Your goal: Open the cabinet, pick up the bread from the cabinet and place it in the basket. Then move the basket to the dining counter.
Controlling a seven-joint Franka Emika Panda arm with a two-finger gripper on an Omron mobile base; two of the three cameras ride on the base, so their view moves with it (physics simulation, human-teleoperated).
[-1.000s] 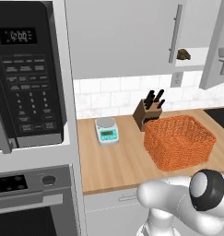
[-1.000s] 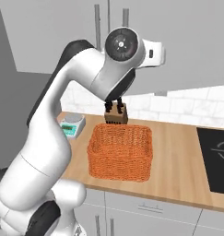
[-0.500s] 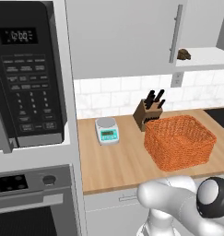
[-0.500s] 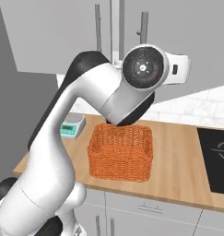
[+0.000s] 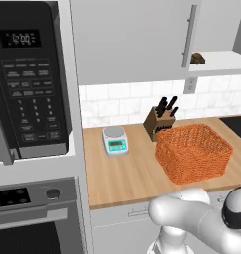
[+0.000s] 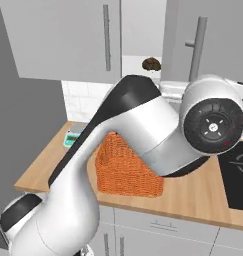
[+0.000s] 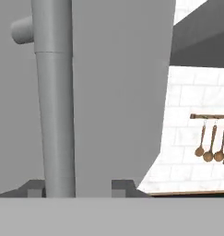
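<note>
Left base view: set behind and left of the white arm [image 5: 201, 223], facing forward and slightly down over the light wooden counter [image 5: 127, 173], black microwave [image 5: 30, 79] filling the left of frame.

Right base view: set behind and right, arm bulk [image 6: 143, 135] close across the centre.

Shared by both: orange woven wicker basket [image 5: 193, 153] [image 6: 125, 172], small white kitchen scale [image 5: 115, 140] [image 6: 73, 136], light grey wall cabinet [image 5: 137, 39] [image 6: 58, 35] with small dark brown roll [image 5: 197, 58] [image 6: 151, 63] on its shelf.

Hand view: pressed very near a vertical grey bar handle [image 7: 56, 101] on a grey cabinet door [image 7: 122, 92]; white tiled wall and hanging wooden spoons [image 7: 210, 143] far off at right.
</note>
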